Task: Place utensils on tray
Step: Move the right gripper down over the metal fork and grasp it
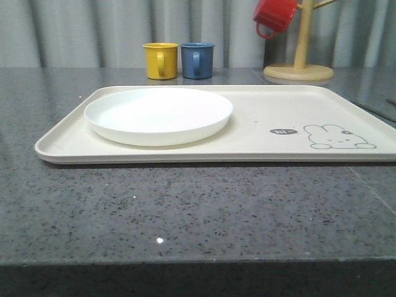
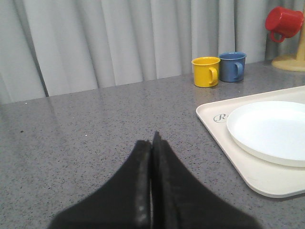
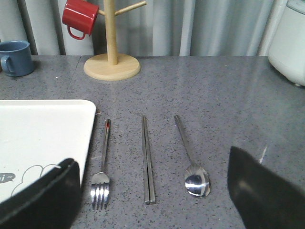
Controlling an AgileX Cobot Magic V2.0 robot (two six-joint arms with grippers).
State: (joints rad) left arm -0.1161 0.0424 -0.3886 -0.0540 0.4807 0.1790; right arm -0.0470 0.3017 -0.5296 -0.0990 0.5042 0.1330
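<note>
The cream tray with a rabbit drawing lies across the table and carries a round white plate. In the right wrist view a silver fork, a pair of chopsticks and a spoon lie side by side on the grey counter, just beside the tray's edge. My right gripper hangs open above them, with nothing between its fingers. Over bare counter beside the tray's other end, my left gripper is shut and empty.
A yellow mug and a blue mug stand behind the tray. A wooden mug tree holds a red mug at the back right. A white appliance stands by the counter's far corner.
</note>
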